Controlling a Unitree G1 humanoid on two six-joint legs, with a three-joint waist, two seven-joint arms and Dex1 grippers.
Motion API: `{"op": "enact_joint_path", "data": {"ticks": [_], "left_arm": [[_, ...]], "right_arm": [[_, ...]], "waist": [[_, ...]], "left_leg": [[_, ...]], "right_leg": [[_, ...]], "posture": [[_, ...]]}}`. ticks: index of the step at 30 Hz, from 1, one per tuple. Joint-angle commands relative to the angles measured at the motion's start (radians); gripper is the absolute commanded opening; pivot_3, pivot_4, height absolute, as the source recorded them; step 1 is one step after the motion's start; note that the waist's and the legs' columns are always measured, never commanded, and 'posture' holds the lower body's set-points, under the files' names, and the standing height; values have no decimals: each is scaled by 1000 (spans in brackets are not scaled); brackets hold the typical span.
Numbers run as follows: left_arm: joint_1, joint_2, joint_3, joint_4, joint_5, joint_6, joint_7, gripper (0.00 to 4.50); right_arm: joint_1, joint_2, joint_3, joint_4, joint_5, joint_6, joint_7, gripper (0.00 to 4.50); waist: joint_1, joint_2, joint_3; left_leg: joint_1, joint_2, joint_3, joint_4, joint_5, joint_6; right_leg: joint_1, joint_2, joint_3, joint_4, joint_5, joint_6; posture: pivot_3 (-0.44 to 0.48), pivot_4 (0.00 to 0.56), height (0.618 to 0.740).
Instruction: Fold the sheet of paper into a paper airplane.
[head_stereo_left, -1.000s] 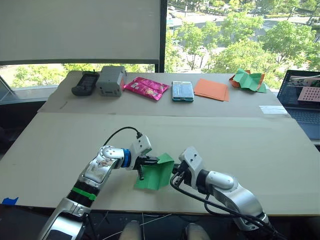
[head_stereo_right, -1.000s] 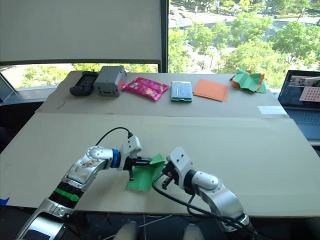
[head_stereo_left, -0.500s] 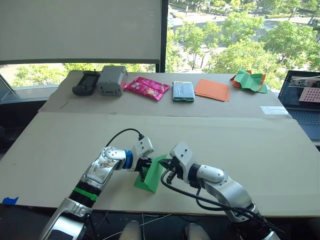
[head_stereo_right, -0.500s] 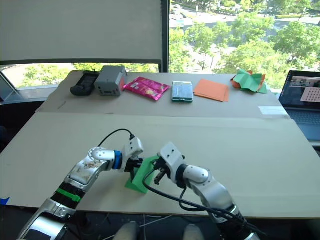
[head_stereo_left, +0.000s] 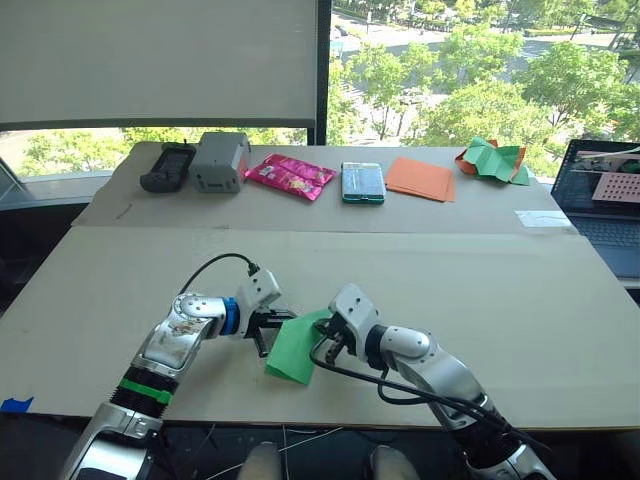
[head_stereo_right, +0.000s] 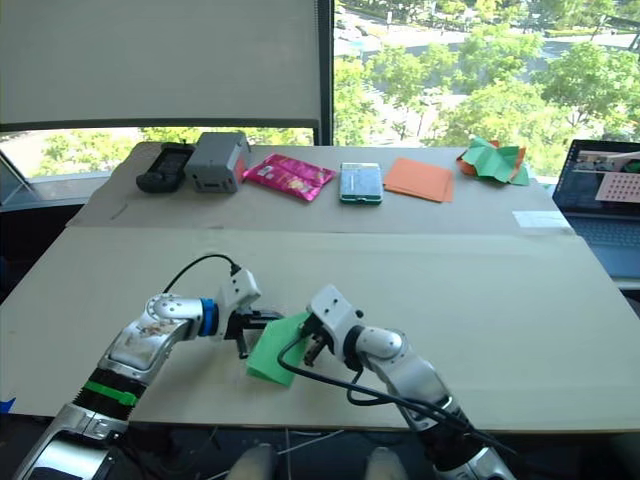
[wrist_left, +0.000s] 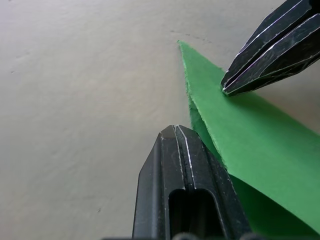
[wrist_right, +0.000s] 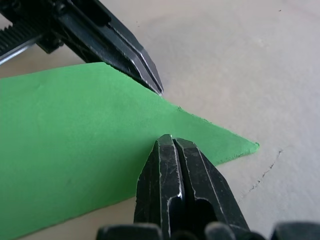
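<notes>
The sheet of paper (head_stereo_left: 293, 350) is bright green and lies partly folded near the table's front edge, one flap angled up. My left gripper (head_stereo_left: 268, 332) is at the sheet's left edge with its fingers shut. In the left wrist view its tip (wrist_left: 175, 131) sits right beside the layered paper edge (wrist_left: 235, 135). My right gripper (head_stereo_left: 322, 340) comes in from the right, also shut. Its tip (wrist_right: 171, 140) presses down on top of the green sheet (wrist_right: 75, 130), close to a pointed corner. The two grippers' tips are a short way apart on the paper.
Along the back of the table (head_stereo_left: 520, 300) are a black device (head_stereo_left: 170, 166), a grey box (head_stereo_left: 220, 160), a pink packet (head_stereo_left: 292, 175), a teal case (head_stereo_left: 361, 182), flat orange sheets (head_stereo_left: 421, 177) and a crumpled green-and-orange heap (head_stereo_left: 493, 160). A laptop (head_stereo_left: 605, 200) stands at the far right.
My right gripper has moved left onto the paper, pushing the raised flap over toward the left gripper. The paper now shows narrower and lower. The left gripper has shifted slightly left.
</notes>
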Motion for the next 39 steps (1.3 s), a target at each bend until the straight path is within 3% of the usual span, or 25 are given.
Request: {"op": "enact_joint_path", "data": {"ticks": [1, 7, 17, 39], "left_arm": [[-15, 2, 48, -65, -46, 21, 4, 10], [-4, -17, 36, -131, -117, 80, -35, 10], [66, -13, -84, -2, -6, -54, -33, 10], [104, -7, -107, -11, 32, -97, -37, 10]], "right_arm": [[-15, 6, 8, -1, -11, -31, 11, 0], [-21, 9, 0, 12, -17, -36, 22, 0], [-28, 16, -41, 2, -7, -44, 17, 0], [-60, -18, -58, 336, -72, -289, 50, 0]], "waist": [[3, 0, 0], [4, 0, 0], [5, 0, -1], [2, 4, -6]], "left_leg": [[0, 0, 0, 0, 0, 0], [0, 0, 0, 0, 0, -1], [1, 0, 0, 0, 0, 0], [7, 0, 0, 0, -2, -4]], "right_leg": [[0, 0, 0, 0, 0, 0], [0, 0, 0, 0, 0, 0], [1, 2, 2, 0, 0, 0], [7, 2, 2, 0, 0, 0]], "posture": [[0, 150, 706], [0, 150, 706], [0, 150, 706], [0, 150, 706]]}}
